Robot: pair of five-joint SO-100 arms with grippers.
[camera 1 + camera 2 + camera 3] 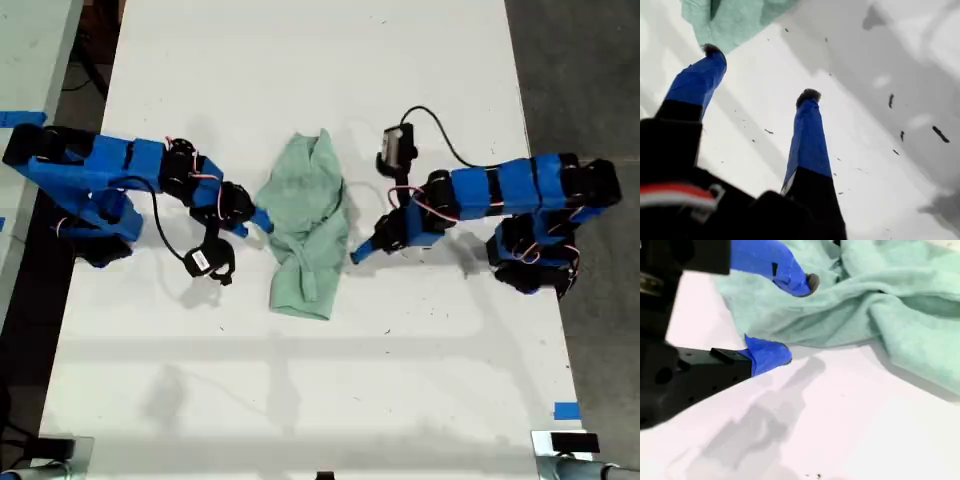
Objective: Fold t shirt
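The t shirt (305, 225) is pale mint green and lies bunched and wrinkled in the middle of the white table (300, 400). My second gripper (262, 222) reaches in from the exterior view's left and is open at the cloth's edge. In the second wrist view, my second gripper (796, 320) has one fingertip (809, 284) over the t shirt (880, 305) and the other on the table beside it. My first gripper (358, 256) comes from the exterior view's right. It stands open (761, 72) over bare table, just short of the t shirt (735, 17).
The arm bases sit at the exterior view's left (95, 215) and right (540, 250) table edges. Blue tape (566, 410) marks the near right corner of the exterior view. Dark floor (590, 80) lies past the right edge, and another table (30, 60) stands at the left.
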